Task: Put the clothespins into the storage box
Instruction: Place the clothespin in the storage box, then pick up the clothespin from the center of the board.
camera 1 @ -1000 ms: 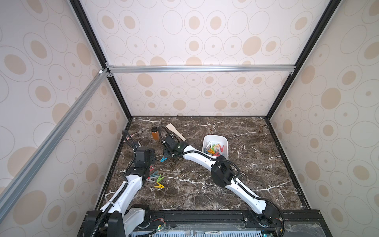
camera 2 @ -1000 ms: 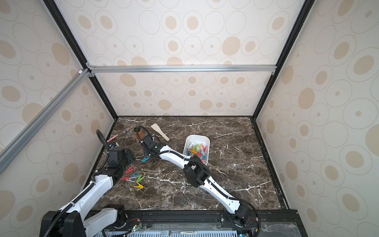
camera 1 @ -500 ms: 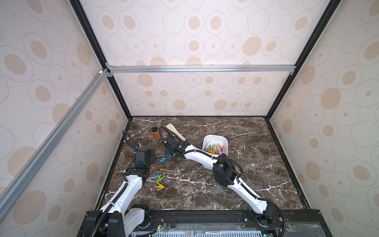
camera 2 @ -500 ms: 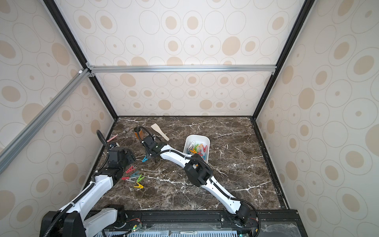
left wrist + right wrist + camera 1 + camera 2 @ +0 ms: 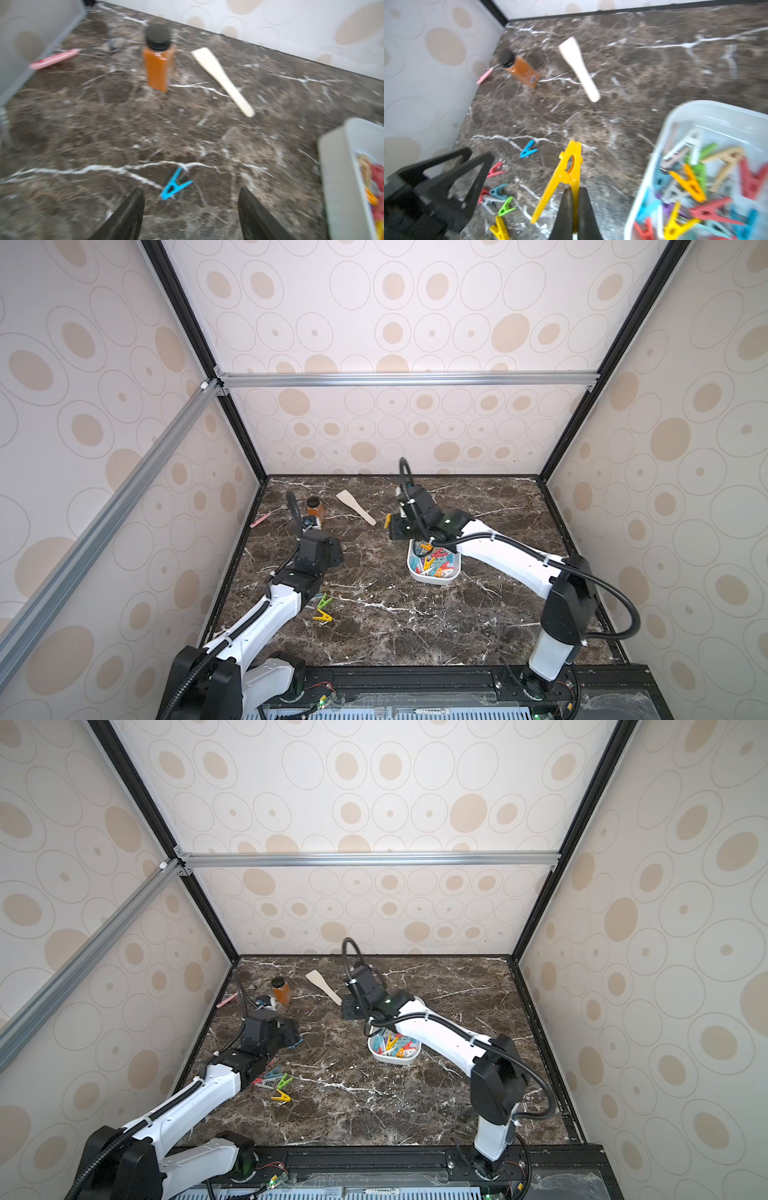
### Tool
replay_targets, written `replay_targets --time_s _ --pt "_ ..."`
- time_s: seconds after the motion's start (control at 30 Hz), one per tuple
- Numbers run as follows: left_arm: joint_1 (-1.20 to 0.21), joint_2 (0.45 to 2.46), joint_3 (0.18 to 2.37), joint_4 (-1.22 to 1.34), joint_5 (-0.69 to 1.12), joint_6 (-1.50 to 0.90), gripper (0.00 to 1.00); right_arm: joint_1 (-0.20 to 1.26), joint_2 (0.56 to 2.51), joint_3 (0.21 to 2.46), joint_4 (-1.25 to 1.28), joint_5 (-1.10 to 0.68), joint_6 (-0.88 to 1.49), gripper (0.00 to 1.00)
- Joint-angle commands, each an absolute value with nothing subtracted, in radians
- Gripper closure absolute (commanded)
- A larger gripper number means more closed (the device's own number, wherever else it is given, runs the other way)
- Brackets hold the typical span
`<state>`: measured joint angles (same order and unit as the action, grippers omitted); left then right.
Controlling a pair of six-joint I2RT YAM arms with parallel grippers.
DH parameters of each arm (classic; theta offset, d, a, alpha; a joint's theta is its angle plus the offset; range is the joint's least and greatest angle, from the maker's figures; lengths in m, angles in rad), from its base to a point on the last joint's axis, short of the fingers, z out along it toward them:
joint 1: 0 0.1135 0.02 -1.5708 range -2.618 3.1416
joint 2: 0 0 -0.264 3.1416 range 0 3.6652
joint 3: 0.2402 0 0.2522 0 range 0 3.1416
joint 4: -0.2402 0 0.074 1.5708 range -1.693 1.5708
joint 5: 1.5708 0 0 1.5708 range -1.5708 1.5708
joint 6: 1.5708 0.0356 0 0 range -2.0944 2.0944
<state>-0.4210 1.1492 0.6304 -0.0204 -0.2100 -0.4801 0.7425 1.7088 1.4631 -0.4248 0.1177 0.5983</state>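
Note:
The white storage box (image 5: 432,580) (image 5: 395,1060) (image 5: 652,158) holds several coloured clothespins (image 5: 434,564). My right gripper (image 5: 575,193) (image 5: 391,527) is shut on one leg of a yellow clothespin (image 5: 564,172), held above the table just beside the box's far left end. My left gripper (image 5: 190,199) (image 5: 293,1038) stands open low over the table, with a blue clothespin (image 5: 174,186) (image 5: 528,149) lying just ahead of its fingers (image 5: 128,214). Several more clothespins (image 5: 274,1079) (image 5: 500,199) lie loose by the left arm, among them a green (image 5: 323,601) and a yellow one (image 5: 323,617).
An amber jar with a black lid (image 5: 314,508) (image 5: 158,60) stands at the back left. A pale wooden spatula (image 5: 355,507) (image 5: 222,79) lies to its right, and a pink-handled tool (image 5: 259,520) (image 5: 54,59) lies by the left wall.
My right gripper has shut on the yellow clothespin, lifted it and moved right from the loose pile to the box's end. The left arm has moved a little to the right.

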Motion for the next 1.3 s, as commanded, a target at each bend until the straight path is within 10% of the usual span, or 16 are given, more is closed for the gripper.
replay_targets --time_s 0.0,0.23,0.47,0.83,1.27 --pt "-0.556 1.211 0.672 0.063 -0.232 -0.438 0.28 0.655 1.678 1.331 -0.465 0.143 0.657 1.0" --pt "-0.643 1.38 0.739 0.11 -0.172 -0.439 0.3 0.602 1.689 1.286 -0.486 0.191 0.676 0.99" --pt "-0.609 1.343 0.713 0.083 -0.25 -0.404 0.27 0.611 1.706 1.355 -0.554 0.229 0.625 0.71" --pt "-0.246 1.382 0.719 -0.026 0.022 -0.419 0.38 0.888 1.773 1.464 -0.57 0.229 0.551 0.71" --pt "-0.167 1.627 0.843 -0.05 0.032 -0.344 0.58 0.946 1.825 1.45 -0.53 0.196 0.538 0.71"
